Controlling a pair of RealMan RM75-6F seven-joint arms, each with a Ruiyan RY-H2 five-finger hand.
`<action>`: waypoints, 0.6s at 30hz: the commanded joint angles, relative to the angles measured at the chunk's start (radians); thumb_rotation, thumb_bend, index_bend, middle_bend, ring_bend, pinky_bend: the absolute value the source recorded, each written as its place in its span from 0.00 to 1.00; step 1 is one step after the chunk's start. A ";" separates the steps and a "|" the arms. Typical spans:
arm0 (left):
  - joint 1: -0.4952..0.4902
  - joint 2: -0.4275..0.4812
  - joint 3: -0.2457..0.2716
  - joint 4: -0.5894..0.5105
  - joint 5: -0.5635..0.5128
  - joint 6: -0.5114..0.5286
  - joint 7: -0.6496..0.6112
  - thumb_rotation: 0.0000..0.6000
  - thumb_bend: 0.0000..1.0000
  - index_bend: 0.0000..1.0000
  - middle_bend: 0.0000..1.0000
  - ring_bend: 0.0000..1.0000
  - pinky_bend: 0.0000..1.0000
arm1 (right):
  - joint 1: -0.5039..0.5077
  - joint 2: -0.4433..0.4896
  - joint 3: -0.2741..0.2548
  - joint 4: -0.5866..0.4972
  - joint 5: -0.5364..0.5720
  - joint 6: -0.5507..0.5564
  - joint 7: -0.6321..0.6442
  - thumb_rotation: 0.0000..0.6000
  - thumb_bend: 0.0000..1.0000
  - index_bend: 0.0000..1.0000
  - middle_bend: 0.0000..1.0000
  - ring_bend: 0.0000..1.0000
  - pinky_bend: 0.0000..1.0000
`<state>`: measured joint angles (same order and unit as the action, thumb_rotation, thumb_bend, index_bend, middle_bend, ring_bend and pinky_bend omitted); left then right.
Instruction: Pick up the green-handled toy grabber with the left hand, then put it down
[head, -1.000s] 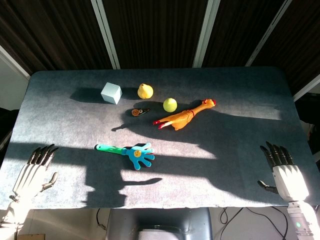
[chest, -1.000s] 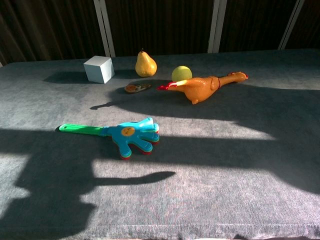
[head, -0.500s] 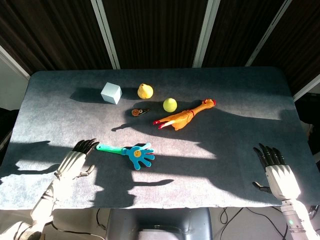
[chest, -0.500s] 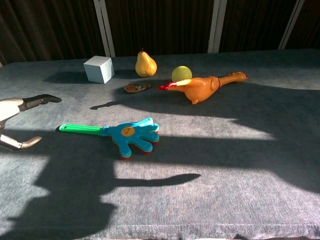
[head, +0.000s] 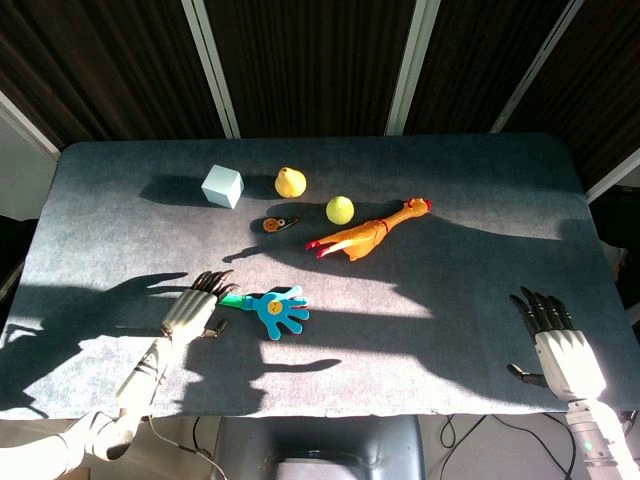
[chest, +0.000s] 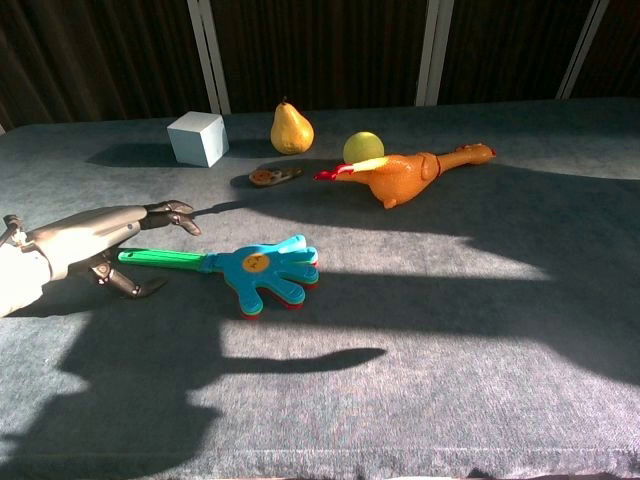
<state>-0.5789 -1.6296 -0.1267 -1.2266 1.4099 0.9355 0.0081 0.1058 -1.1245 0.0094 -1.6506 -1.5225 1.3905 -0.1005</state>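
The toy grabber (head: 272, 308) (chest: 255, 269) lies flat on the grey table, its blue hand-shaped head to the right and its thin green handle (chest: 165, 258) pointing left. My left hand (head: 194, 309) (chest: 98, 243) hovers over the handle's left end, fingers apart above it and thumb below; it holds nothing. My right hand (head: 556, 344) is open near the table's front right corner, seen only in the head view.
At the back stand a pale blue cube (head: 222, 186), a yellow pear (head: 290, 181), a green ball (head: 340, 209) and an orange rubber chicken (head: 365, 234). A small brown item (head: 279, 224) lies between the cube and the grabber. Strong shadows cross the cloth.
My left hand has moved right from the table's left edge to the grabber's green handle. The right hand has barely shifted.
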 joint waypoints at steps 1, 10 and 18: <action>-0.012 -0.014 0.001 0.009 -0.007 -0.012 -0.003 1.00 0.40 0.24 0.00 0.00 0.00 | 0.000 0.003 0.000 -0.002 0.001 0.000 0.002 1.00 0.09 0.00 0.00 0.00 0.00; -0.048 -0.058 -0.012 0.058 -0.039 -0.035 -0.003 1.00 0.40 0.26 0.00 0.00 0.00 | 0.002 0.013 -0.003 -0.007 0.002 -0.007 0.015 1.00 0.09 0.00 0.00 0.00 0.00; -0.070 -0.079 -0.010 0.074 -0.052 -0.051 -0.017 1.00 0.40 0.29 0.00 0.00 0.00 | 0.001 0.022 -0.002 -0.012 0.001 -0.004 0.030 1.00 0.09 0.00 0.00 0.00 0.00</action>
<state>-0.6481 -1.7076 -0.1370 -1.1531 1.3584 0.8852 -0.0083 0.1071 -1.1030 0.0076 -1.6621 -1.5214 1.3856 -0.0708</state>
